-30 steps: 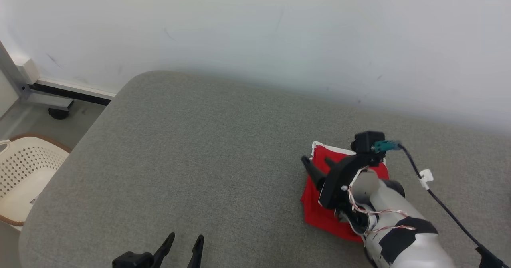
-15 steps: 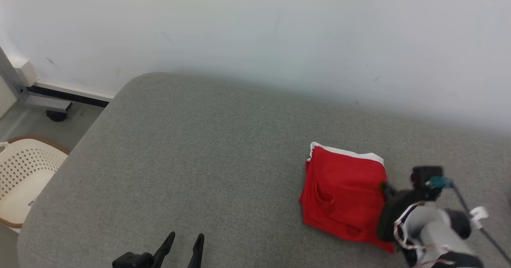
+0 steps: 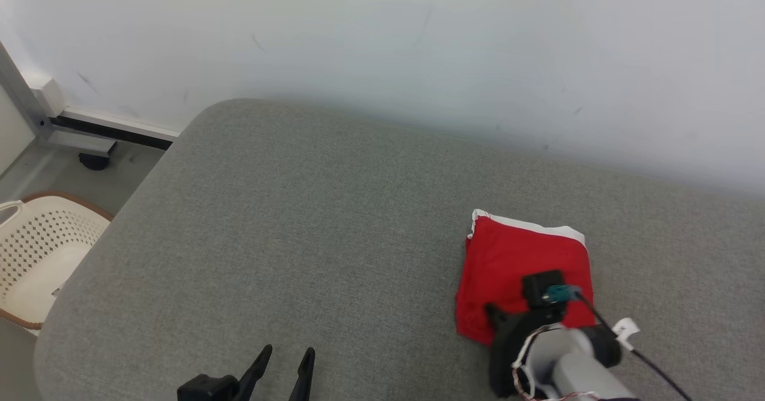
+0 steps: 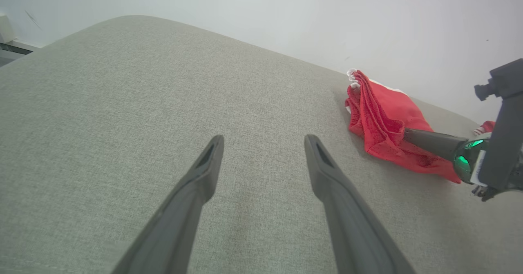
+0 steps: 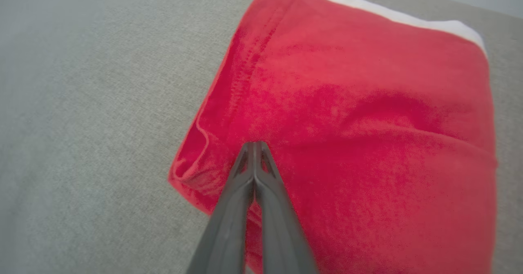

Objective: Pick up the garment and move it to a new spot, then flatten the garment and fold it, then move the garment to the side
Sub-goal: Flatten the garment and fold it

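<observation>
The garment [image 3: 526,257] is a red cloth with a white edge, folded into a rough square on the grey cushioned surface [image 3: 299,239], right of centre. It also shows in the left wrist view [image 4: 384,114] and the right wrist view [image 5: 347,102]. My right gripper [image 3: 493,312] is shut, its fingers pressed together tip to tip [image 5: 254,144], and no fabric shows between them. They reach over the garment's near left part [image 4: 406,133]. My left gripper [image 3: 287,353] stands open and empty [image 4: 263,139] over bare surface near the front edge, well left of the garment.
A cream perforated basket [image 3: 36,251] sits on the floor past the surface's left edge. A white wall [image 3: 418,42] runs close behind the far edge. A metal rail with a caster [image 3: 89,129] lies at the back left.
The right gripper went from open to shut. Its arm pulled back off the garment to the right, then returned to the garment's near edge. The head view shifted slightly.
</observation>
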Robot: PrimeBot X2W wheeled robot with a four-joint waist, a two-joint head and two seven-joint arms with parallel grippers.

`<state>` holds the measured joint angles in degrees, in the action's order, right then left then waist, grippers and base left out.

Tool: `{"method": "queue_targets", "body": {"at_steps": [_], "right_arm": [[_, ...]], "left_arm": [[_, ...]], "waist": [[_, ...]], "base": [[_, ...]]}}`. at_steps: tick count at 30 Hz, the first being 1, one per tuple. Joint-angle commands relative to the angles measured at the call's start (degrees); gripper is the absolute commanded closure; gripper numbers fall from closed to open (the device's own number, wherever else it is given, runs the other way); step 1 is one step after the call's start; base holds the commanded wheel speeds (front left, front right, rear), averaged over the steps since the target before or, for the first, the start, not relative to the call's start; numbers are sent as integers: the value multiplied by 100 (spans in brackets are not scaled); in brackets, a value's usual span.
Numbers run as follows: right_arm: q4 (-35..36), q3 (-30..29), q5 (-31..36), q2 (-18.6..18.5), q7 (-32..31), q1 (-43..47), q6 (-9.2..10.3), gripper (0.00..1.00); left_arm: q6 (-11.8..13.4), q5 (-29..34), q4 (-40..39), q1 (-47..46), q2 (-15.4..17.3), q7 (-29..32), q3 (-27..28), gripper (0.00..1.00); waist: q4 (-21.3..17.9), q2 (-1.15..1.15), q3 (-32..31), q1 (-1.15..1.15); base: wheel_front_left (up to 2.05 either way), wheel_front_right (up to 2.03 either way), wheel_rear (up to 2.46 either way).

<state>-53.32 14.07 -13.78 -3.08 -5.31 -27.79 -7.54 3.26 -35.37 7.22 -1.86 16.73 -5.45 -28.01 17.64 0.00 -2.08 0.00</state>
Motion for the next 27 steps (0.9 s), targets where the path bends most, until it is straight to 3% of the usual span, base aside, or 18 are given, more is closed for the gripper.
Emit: {"method": "queue_targets", "body": {"at_steps": [1, 7, 12, 13, 14, 20, 24, 27], "right_arm": [[117, 218, -209, 27, -37, 130, 13, 100], [669, 1270, -1017, 14, -277, 237, 14, 100], [1035, 1572, -1521, 15, -247, 221, 14, 96], [1118, 1568, -1604, 14, -204, 219, 14, 53], [1186, 1525, -1712, 15, -172, 233, 14, 0], [1649, 957, -1632, 15, 168, 456, 14, 0], [2084, 151, -1035, 16, 423, 846, 14, 0], [2873, -747, -490, 18, 647, 1469, 13, 0]], "left_arm": [[-6, -45, 33, -77, 0, -31, -11, 0], [7, -63, 71, -78, 12, -78, 11, 0], [20, -50, 66, -75, 29, -177, 36, 0], [28, -53, 64, -59, 37, -208, 58, 0], [50, -39, 57, -47, 50, -271, 84, 0], [154, 89, -19, 81, 95, -695, 270, 0], [144, 321, -154, 85, 147, -910, 425, 0], [109, 543, -266, 225, 102, -973, 640, 0]], "waist": [[12, 0, -5, 0], [-56, 0, -28, 0], [-171, 0, -72, 0], [-205, 0, -86, 0], [-248, 0, -104, 0], [-583, 0, -248, 0], [-807, 0, -357, 0], [-962, 0, -455, 0]], "base": [[0, 0, 0], [0, 0, 0], [0, 0, 0], [0, 0, 0], [0, 0, 0], [0, 0, 0], [0, 0, 0], [0, 0, 0]]}}
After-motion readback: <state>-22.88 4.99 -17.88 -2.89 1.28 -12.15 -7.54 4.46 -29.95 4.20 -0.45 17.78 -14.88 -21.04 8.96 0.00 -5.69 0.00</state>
